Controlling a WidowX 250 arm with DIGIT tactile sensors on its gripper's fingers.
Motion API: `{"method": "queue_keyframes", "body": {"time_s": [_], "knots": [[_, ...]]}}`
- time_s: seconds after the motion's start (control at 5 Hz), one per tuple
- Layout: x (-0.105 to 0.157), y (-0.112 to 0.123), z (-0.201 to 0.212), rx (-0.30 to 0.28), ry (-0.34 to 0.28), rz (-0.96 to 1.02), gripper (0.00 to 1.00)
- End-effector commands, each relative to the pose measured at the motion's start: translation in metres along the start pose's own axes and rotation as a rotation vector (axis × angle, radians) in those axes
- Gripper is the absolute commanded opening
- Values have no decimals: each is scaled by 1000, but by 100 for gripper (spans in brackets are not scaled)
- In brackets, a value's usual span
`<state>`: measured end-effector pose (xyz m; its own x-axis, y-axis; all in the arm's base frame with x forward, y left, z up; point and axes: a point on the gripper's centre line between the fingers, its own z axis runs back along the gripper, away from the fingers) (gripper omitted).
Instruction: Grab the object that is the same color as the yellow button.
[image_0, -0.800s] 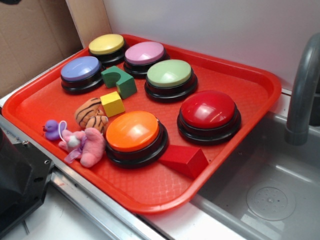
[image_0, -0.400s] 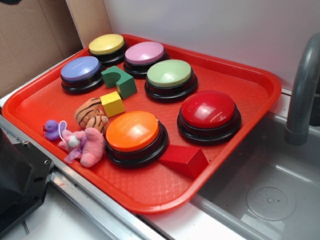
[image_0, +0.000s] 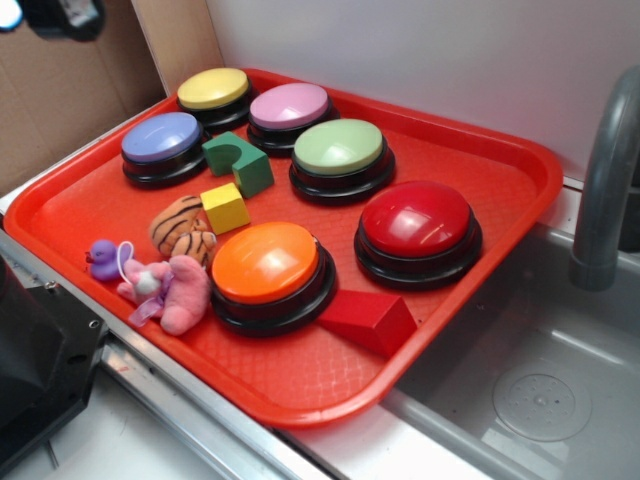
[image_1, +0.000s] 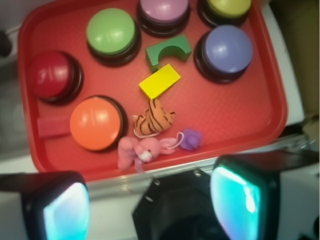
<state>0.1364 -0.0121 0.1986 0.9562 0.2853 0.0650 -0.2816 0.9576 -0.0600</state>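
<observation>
The small yellow block (image_0: 225, 207) lies on the red tray (image_0: 480, 170) between the green arch block (image_0: 238, 162) and the striped orange plush toy (image_0: 182, 228). In the wrist view the block (image_1: 159, 81) sits mid-tray. The yellow button (image_0: 213, 90) stands at the tray's far left corner; in the wrist view it (image_1: 229, 7) is cut off at the top edge. My gripper (image_1: 150, 205) is open and empty, high above the tray's near edge. In the exterior view only a dark part of it (image_0: 62, 16) shows at the top left.
Pink (image_0: 289, 106), purple (image_0: 161, 138), light green (image_0: 338, 147), red (image_0: 416, 219) and orange (image_0: 265, 262) buttons fill the tray. A pink plush (image_0: 168, 290), a purple duck (image_0: 103, 259) and a red wedge (image_0: 370, 318) lie near the front. A sink and faucet (image_0: 605, 180) are at the right.
A dark part of the gripper has come into the exterior view at the top left. Nothing on the tray has moved.
</observation>
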Motion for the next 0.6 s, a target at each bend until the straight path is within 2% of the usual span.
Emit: {"method": "queue_keyframes", "body": {"time_s": [0.0,0.2,0.4], "knots": [[35,2,-48,28,-17,295,100],[48,2,-77,67,-20,412,100],[56,3,-101,67,-49,502,100]]}}
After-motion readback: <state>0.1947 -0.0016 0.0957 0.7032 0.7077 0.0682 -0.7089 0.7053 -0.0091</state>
